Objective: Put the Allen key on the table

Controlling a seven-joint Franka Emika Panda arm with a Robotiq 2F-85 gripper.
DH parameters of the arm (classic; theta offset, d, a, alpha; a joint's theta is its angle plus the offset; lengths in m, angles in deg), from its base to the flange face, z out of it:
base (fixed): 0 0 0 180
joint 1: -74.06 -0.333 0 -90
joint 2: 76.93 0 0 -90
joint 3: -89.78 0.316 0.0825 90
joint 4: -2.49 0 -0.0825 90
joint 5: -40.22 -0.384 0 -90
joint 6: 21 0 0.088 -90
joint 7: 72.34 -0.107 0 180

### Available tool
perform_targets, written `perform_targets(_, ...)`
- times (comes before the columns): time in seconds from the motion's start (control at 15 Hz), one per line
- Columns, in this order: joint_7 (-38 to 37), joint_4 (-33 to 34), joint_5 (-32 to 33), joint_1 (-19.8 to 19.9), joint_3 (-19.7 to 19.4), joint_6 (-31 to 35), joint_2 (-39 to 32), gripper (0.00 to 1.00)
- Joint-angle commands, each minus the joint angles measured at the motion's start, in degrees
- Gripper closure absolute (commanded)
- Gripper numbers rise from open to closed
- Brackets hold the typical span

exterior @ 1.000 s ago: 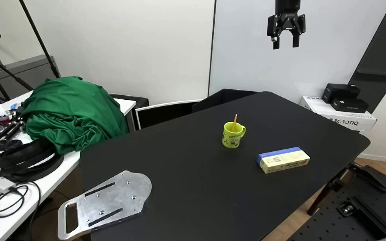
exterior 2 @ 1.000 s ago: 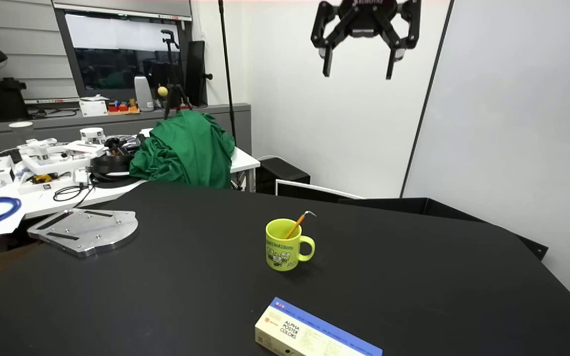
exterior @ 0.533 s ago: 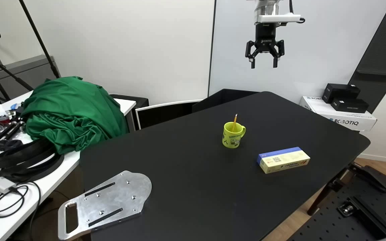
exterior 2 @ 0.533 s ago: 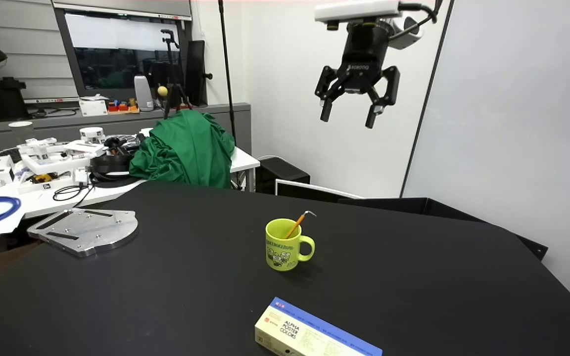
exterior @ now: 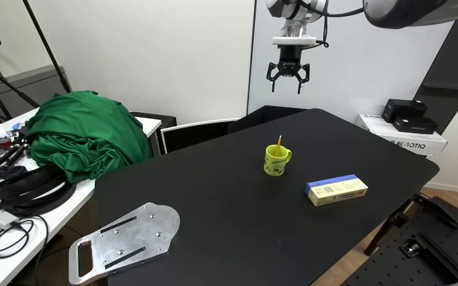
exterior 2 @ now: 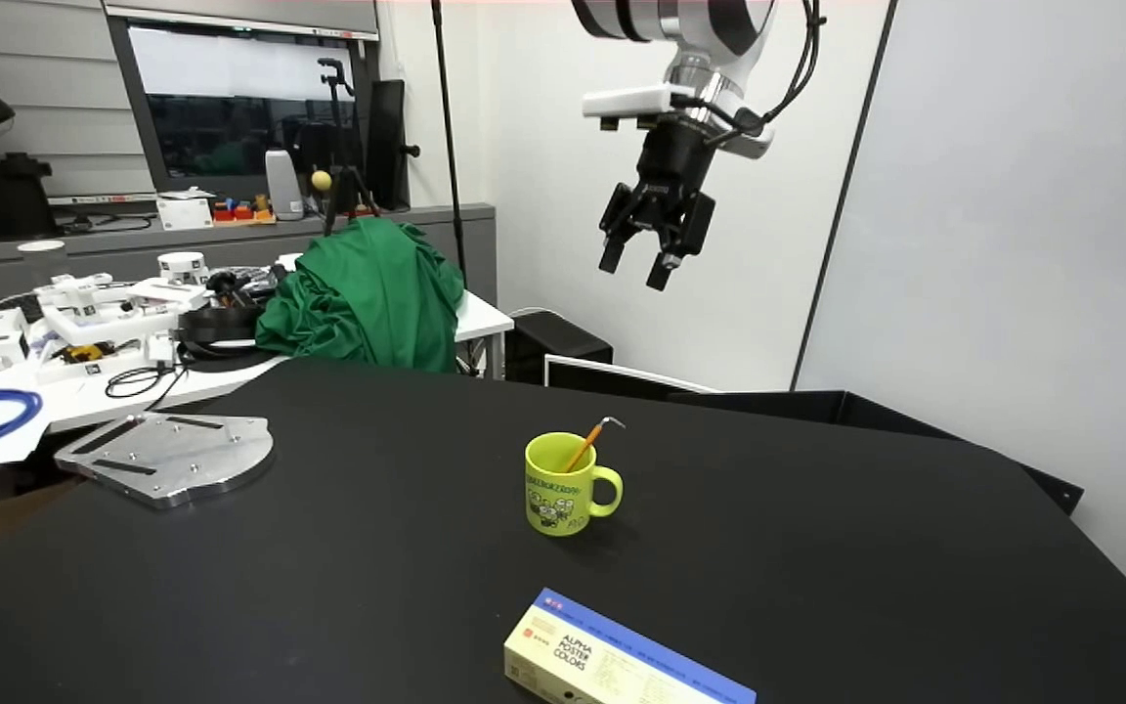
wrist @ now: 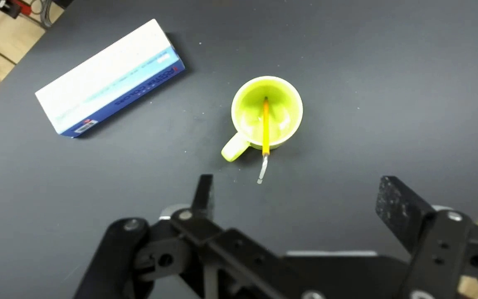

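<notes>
The Allen key [exterior: 278, 146] is a thin orange rod with a bent silver tip. It stands tilted inside the lime-green cup [exterior: 272, 165], its tip end above the rim; it also shows in an exterior view [exterior 2: 584, 447] and in the wrist view [wrist: 266, 128]. The cup stands upright on the black table [exterior: 221, 222]. My gripper [exterior: 286, 91] is open and empty, high above the table, well above the cup; it also shows in an exterior view [exterior 2: 633, 275]. In the wrist view the key's silver tip lies just beyond the wide gap between my fingertips [wrist: 297, 182].
A yellow-and-blue box [exterior: 336, 190] lies near the cup, also seen in the wrist view [wrist: 110, 79]. A silver metal plate [exterior: 133, 234] lies over the table's edge. A white cluttered desk [exterior 2: 84, 396] with a green cloth [exterior 2: 368, 293] stands beside the table.
My gripper has come down and moved left in both exterior views, and it has turned. More of the arm shows. The cup, the Allen key and the box have not moved.
</notes>
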Motion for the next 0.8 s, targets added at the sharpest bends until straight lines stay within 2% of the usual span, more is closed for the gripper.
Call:
perform_targets(0.0, -11.4, 13.5, -3.4, 1.9, 0.2, -2.7, -10.3, 0.0)
perform_targets(0.13, -16.6, 17.7, -4.5, 2.6, 0.1, -2.8, -14.6, 0.0)
perform_targets(0.33, -23.9, 19.4, -6.5, 3.9, 0.4, -3.2, -17.6, 0.0)
perform_targets(0.4, -26.4, 18.2, -5.7, 4.9, 2.7, -3.2, -17.2, 0.0)
perform_targets(0.6, -29.5, 18.8, -6.2, 6.6, 4.9, -6.0, -17.7, 0.0)
perform_targets(0.73, -29.2, 17.2, -7.9, 6.8, 4.2, -6.1, -16.7, 0.0)
